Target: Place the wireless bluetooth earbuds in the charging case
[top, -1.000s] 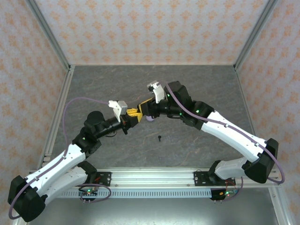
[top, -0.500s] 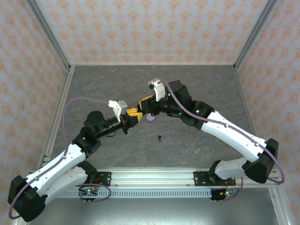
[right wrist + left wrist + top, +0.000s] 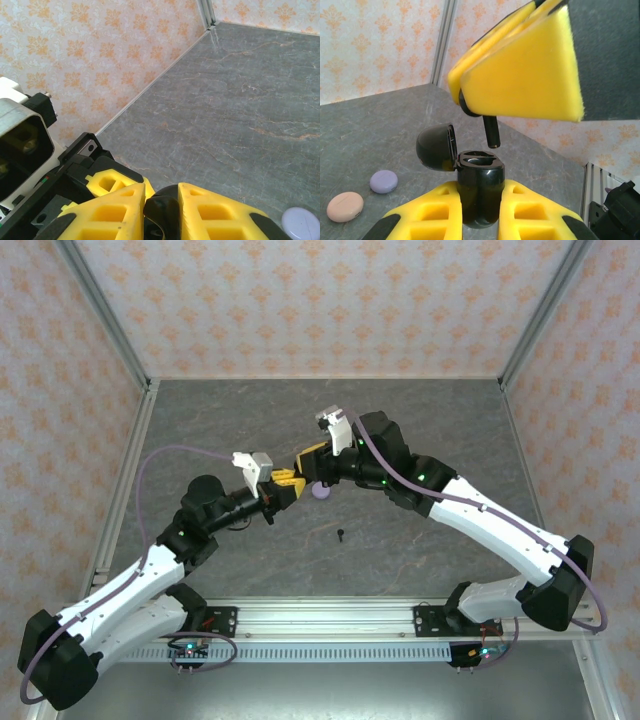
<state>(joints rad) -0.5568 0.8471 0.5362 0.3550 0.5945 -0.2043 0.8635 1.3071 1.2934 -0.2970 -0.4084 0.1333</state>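
Little had shifted in the last second. The right gripper had edged toward twelve o'clock, both grips staying tight. The left gripper clamped the black charging case, its lid flipped open toward nine o'clock. More of the lilac case showed on the table. The black earbud, pinched by the right, hung stem-down just above its socket, seemingly aligned but not yet seated.

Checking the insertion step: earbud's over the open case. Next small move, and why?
Probably ease the right tool straight down. Its black earbud hangs stem-down just above the open case gripped by the left tool. The stem tip is not yet inside, and the lid is swung clear.
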